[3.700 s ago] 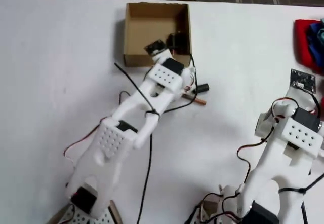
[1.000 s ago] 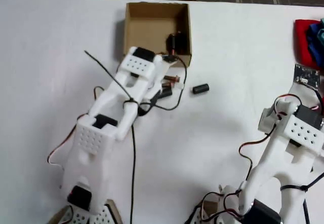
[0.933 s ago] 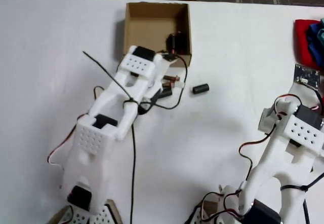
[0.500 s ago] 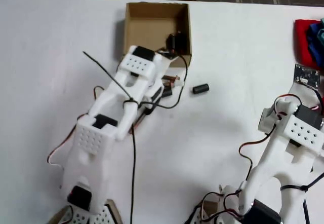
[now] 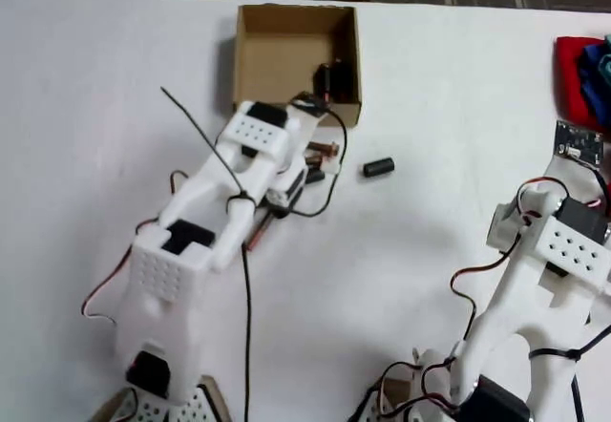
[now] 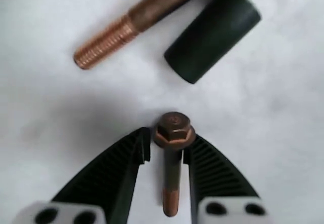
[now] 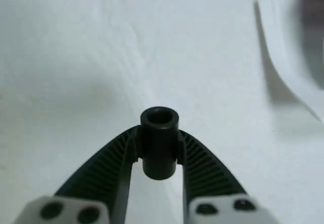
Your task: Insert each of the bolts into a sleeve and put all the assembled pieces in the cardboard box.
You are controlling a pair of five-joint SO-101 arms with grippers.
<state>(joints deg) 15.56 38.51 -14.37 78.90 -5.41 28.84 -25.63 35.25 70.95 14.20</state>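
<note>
My left gripper (image 6: 167, 139) is shut on a copper bolt (image 6: 172, 176), hex head pointing away from the wrist, just above the white table. Beyond it on the table lie a second copper bolt (image 6: 134, 24) and a black sleeve (image 6: 212, 34). From the high view the left gripper (image 5: 304, 169) sits just in front of the cardboard box (image 5: 250, 59), which has a dark piece (image 5: 334, 78) inside. A loose black sleeve (image 5: 379, 167) lies to its right. My right gripper (image 7: 158, 142) is shut on another black sleeve (image 7: 160, 158), bore facing away.
The right arm (image 5: 563, 250) stands at the table's right side. A red cloth (image 5: 582, 69) lies at the right edge, and a small circuit board (image 5: 573, 143) is mounted on the right arm. Black cables (image 5: 243, 279) trail along the left arm. White sheet (image 7: 298, 57) near the right gripper.
The left arm moved from the bolt near the loose sleeve over to the box's front, then drew back slightly. That bolt no longer lies by the sleeve. The right arm has stayed still.
</note>
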